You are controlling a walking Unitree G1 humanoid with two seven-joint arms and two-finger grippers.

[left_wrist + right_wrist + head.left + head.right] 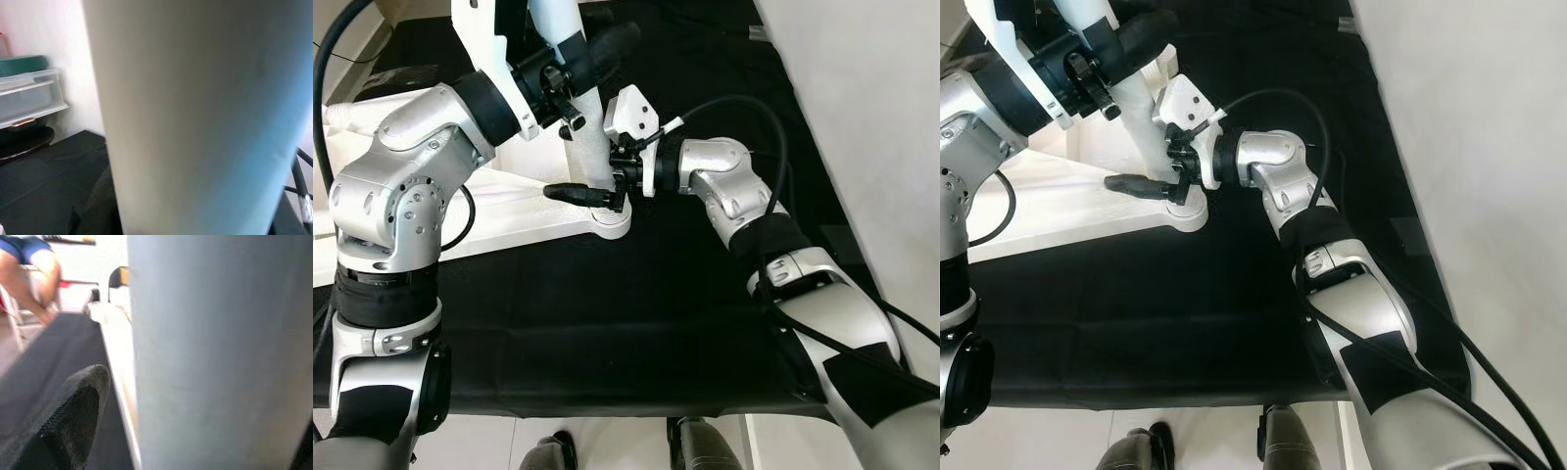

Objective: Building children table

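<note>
A white tabletop (504,213) lies flat on a black cloth (607,323). A white table leg (591,147) stands upright in the round socket (610,223) at the tabletop's corner. My left gripper (579,61) is shut on the leg high up, one black finger (610,43) wrapping its far side. Low down, just above the socket, my right gripper (594,195) is open around the same leg, with a finger (570,192) lying across its front. Both wrist views look at the leg (195,117) (220,357) from very close, each with a dark finger (68,421) beside it.
The cloth ends at pale floor along the near edge, where a person's shoes (558,450) stand. A light wall (881,117) runs along the right. A clear storage box (29,93) stands by a far wall, and a seated person (29,274) is beyond the cloth.
</note>
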